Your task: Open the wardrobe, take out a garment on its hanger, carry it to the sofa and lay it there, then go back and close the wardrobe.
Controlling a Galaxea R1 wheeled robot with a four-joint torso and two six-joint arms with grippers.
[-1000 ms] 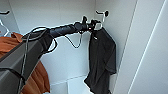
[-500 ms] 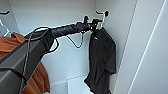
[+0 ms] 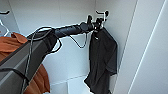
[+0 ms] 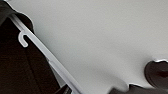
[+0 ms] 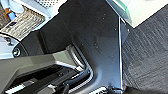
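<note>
Inside the wardrobe [image 3: 62, 15], the left gripper [image 3: 98, 23] reached the hanger [image 3: 102, 17]; its grip could not be made out. The garment [image 3: 103, 62] hung straight below it, an orange garment [image 3: 15, 46] well off behind the arm. At the left wrist, hanger [image 4: 47, 56] crossed garment [image 4: 17, 67]. At the right wrist, carpet [image 5: 147, 50]; that gripper's state unclear.

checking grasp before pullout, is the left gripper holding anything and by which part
Cannot be told: the left gripper is up at the thin white plastic hanger of the limp black shirt.
</note>
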